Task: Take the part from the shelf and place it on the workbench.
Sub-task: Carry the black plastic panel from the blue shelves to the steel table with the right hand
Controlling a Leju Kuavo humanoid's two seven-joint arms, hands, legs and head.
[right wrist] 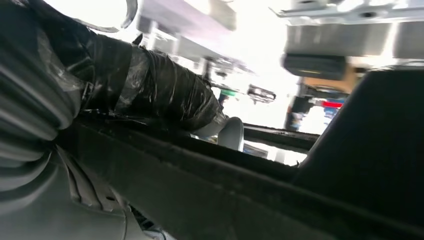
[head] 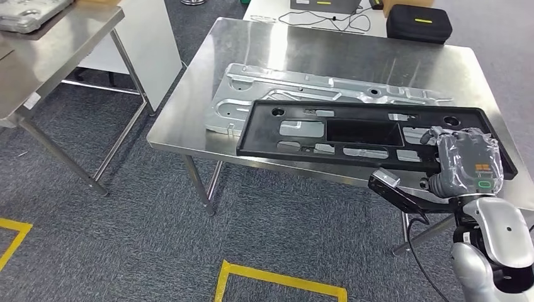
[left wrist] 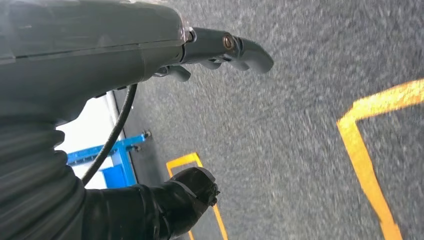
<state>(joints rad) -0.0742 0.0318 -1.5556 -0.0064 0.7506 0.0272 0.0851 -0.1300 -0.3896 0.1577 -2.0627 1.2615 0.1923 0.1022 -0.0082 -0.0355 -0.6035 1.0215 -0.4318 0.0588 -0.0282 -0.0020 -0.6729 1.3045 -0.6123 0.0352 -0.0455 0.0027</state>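
Right hand grips near-end edge of long black plastic frame part; part is held above silver stamped metal panel on steel bench. Judgement: lower flat, confirm support, then release. Left hand holds nothing, hangs over floor.

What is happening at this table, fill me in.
The robot's right hand grips the near right end of a long black panel, which is held above a silver metal part on the steel workbench. The left hand hangs over grey carpet with yellow floor markings, holding nothing.
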